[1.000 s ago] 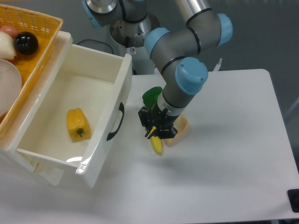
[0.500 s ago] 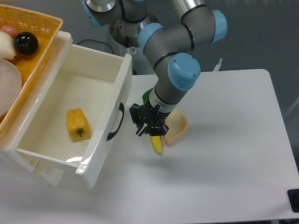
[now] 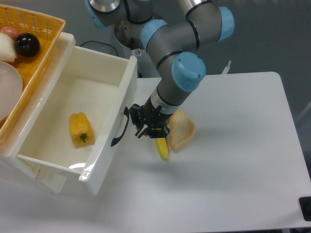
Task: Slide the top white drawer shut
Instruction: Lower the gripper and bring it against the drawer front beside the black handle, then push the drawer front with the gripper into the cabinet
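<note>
Pincer (image 3: 141, 124), its opening hidden from me, beside the black handle (image 3: 121, 127) of the drawer (image 3: 63, 104), which stands wide open left of the tabletop (image 3: 233, 145); I would push squarely, not skewed.

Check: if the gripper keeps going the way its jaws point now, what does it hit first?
Most likely the top white drawer: the gripper points left toward the drawer front, close to the black handle. Height is hard to judge from one view, so handle or panel first is unclear.

Orange basket (image 3: 46, 46) cut off at left edge. Banana (image 3: 162, 148) partly hidden beneath gripper (image 3: 146, 127); finger gap too dark to judge.
</note>
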